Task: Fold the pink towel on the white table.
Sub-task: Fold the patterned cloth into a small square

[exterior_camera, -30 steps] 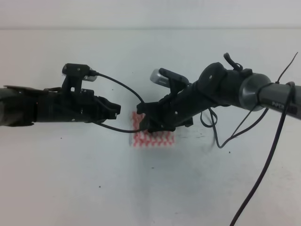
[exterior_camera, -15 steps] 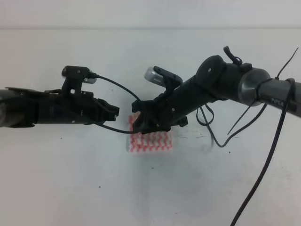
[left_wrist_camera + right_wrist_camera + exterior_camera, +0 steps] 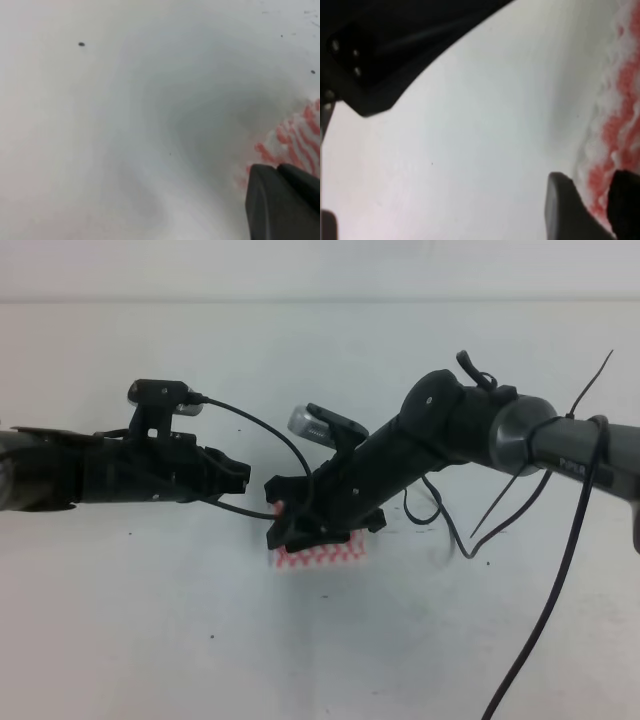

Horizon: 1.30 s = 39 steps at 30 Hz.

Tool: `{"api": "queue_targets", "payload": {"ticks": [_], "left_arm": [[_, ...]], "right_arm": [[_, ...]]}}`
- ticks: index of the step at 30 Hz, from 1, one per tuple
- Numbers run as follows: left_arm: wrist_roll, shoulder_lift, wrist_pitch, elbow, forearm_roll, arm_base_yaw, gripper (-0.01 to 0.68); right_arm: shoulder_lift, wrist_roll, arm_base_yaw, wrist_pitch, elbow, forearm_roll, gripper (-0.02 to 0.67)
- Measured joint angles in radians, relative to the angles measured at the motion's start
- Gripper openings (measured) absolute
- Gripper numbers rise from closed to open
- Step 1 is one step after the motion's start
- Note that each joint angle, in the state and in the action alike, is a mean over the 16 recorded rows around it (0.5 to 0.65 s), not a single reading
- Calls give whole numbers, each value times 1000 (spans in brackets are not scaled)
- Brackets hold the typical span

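The white worktop (image 3: 150, 620) fills nearly the whole exterior view, matte and plain, with tiny dark specks and faint scuffs; a paler band runs along its far edge. 2 black arms reach in over it toward the middle, trailing thin black cables. The right arm slopes down from the right, its wrist camera tipped up, and its right tool (image 3: 285, 530) sits over the left edge of the pink towel (image 3: 325, 558). In the right wrist view 2 dark fingers (image 3: 562, 210) stand slightly apart with the towel's frayed edge showing between them; whether they pinch it I cannot tell. The left arm lies level, the left tool (image 3: 240, 478) just left of the towel; its fingers are hard to separate, state unclear. The towel lies flat mid-worktop, mostly under the right arm.
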Motion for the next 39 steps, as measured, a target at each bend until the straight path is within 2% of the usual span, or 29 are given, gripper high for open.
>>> {"api": "queue_targets", "payload": {"ticks": [11, 20, 30, 39], "left_arm": [[4, -3, -2, 0, -13, 0, -5], [7, -12, 2, -1, -34, -11, -5], [8, 7, -20, -36, -52, -88, -5], [-24, 71, -70, -104, -16, -153, -5]], "right_arm": [[-14, 1, -18, 39, 0, -24, 137], [-51, 15, -84, 59, 0, -85, 84], [-74, 69, -163, 65, 0, -192, 21], [-80, 86, -185, 60, 0, -223, -17]]}}
